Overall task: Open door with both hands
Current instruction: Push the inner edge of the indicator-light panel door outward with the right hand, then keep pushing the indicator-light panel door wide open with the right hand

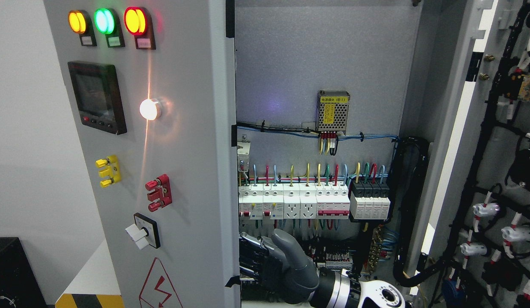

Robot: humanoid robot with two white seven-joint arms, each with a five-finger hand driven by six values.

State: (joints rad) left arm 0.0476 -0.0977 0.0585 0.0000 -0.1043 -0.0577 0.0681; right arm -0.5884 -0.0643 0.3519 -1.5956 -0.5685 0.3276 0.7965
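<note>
Head view: right hand (pixel 271 265) seemingly curls its fingers onto the left door (pixel 162 171) edge, to swing it open.

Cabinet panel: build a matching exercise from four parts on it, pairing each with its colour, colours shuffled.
Things:
1. Middle lamp in the top row
2. Plug block beside the rotary switch's upper right
3. Plug block below the screen
4. Round glowing button

Colours:
A. Yellow
B. White
C. Green
D. Red

Pairs: 1-C, 2-D, 3-A, 4-B
</note>
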